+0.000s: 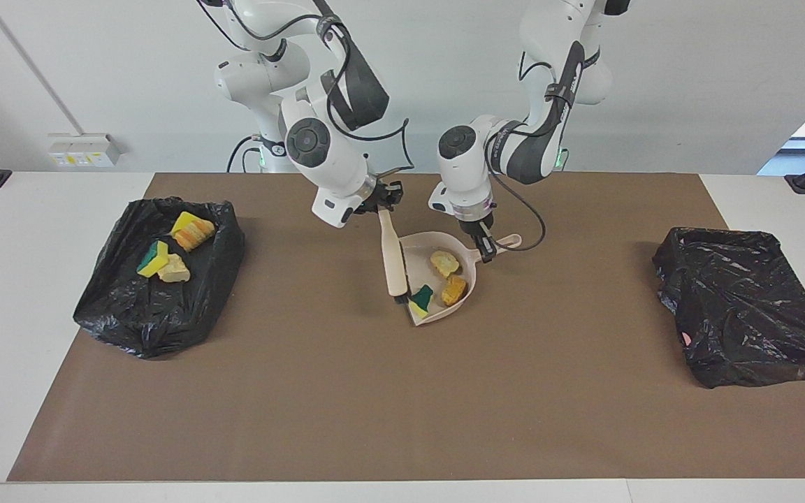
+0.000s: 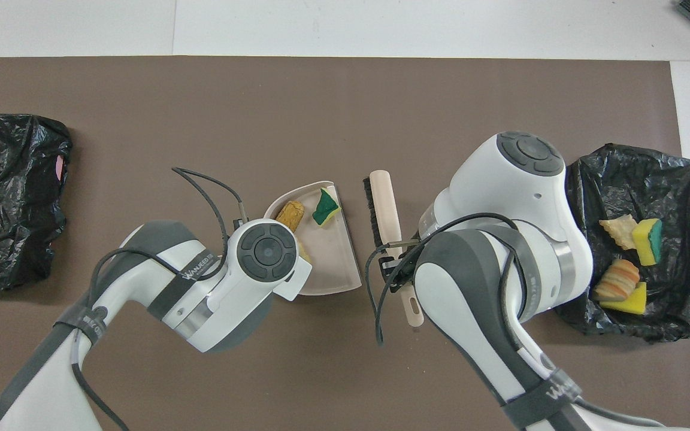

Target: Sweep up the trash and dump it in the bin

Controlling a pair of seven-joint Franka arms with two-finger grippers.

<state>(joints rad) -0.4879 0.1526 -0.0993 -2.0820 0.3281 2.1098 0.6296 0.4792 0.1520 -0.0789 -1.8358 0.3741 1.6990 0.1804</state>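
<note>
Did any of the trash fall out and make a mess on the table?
No, nothing spilled. Three scraps sit inside the dustpan, including a sponge chunk near its open edge. Four more lie in the black bin at the right arm's end.

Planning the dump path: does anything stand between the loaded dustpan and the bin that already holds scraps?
Yes: the brush, held by the right gripper, hangs beside the dustpan toward that bin. Past it, the right arm reaches across up to the bin.

White lettering on the strap of the left arm [image 2: 195,274], reads roughly "WANJEED", same lettering on the strap of the right arm [image 2: 554,392], too small to spell surely
</note>
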